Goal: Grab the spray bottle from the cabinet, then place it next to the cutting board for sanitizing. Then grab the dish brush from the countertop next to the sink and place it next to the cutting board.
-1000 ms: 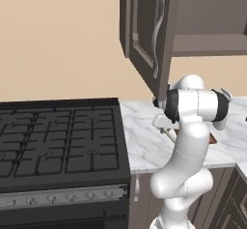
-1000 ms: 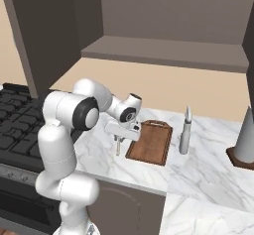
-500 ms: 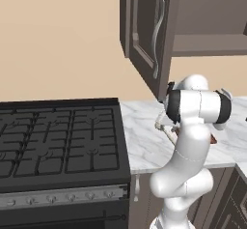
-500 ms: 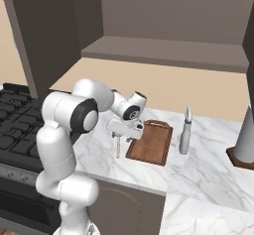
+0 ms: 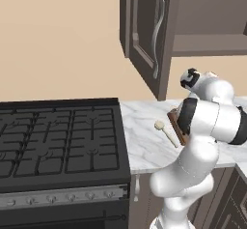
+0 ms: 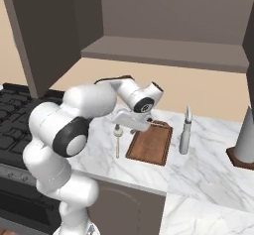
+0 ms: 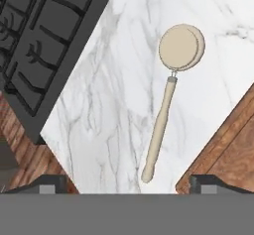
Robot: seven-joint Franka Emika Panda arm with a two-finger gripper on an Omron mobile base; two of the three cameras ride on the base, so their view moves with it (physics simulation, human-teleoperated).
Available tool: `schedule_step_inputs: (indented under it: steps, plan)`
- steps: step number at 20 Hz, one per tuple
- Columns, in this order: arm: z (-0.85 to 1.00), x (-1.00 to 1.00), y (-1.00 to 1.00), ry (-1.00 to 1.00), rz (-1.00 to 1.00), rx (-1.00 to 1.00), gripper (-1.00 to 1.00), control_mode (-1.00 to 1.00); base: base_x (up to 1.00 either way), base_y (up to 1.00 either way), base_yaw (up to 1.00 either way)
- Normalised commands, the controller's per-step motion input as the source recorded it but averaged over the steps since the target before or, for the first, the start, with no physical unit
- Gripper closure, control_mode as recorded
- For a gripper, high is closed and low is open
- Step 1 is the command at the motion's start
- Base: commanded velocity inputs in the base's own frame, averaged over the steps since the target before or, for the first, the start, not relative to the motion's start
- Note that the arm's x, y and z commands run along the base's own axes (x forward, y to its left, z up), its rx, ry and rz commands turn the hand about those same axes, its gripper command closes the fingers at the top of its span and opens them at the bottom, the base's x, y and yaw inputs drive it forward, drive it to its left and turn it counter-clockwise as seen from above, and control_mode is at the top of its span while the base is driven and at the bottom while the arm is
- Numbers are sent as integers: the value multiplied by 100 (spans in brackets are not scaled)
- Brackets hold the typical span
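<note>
Brush (image 7: 168, 96) lies flat on the table (image 7: 109, 105), apparently just clear of the board (image 7: 228, 149) at 4 o'clock, under wide-apart, empty jaws (image 7: 129, 182).

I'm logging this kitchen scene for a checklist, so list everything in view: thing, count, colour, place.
Slim cream-beige dish brush: one, cream, flat on the countertop just left of the board.
Dark reddish-brown wooden cutting board: one, red-brown, on the countertop.
Pale grey spray bottle: one, grey, upright right of the board.
White marble countertop: one, white with grey veins.
Dark grey-brown wall cabinet: one, door open, wavy silver handle.
Black stove: one, left of the countertop.
Tall grey cone-shaped object: one, far right, cut off.
Robot gripper: one, fingers open, above the brush, holding nothing.
</note>
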Motion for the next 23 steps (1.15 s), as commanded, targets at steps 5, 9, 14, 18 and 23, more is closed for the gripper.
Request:
schedule_step_inputs:
  steps: [5, 9, 14, 18, 23]
  plan:
    - [90, -95, -10, -18, 18, 10, -100, -100, 0, 0, 0]
    - [61, -100, 0, -23, 12, 1, -100, -100, 0, 0, 0]
    - [72, -100, 3, -26, 2, 6, -100, -100, 0, 0, 0]
    - [79, -100, 19, -32, 0, 11, -100, -100, 0, 0, 0]
    - [80, -99, 36, -38, -1, 13, -100, -100, 0, 0, 0]
